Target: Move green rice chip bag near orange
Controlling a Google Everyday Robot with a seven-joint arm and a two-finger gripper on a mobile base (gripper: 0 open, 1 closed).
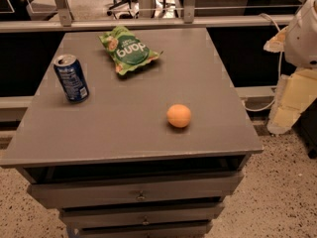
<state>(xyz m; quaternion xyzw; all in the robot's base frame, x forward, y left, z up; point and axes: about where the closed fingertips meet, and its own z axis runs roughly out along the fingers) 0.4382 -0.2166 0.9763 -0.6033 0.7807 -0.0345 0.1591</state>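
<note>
Green crinkled foil, the green rice chip bag (128,49) lies at the desk's (124,133) far side, well apart from the orange (179,116). Your pincer (290,100) hangs beyond the right edge, released. I judge the reach comes first. The soda can (72,78) stands upright, contents hidden.

Office or lab workspace: grey drawer cabinet (143,195), speckled hard floor (277,192), wheeled chair base (121,1) beyond metal rail (148,23). White robot arm (304,33) at right edge; gripper in view.
</note>
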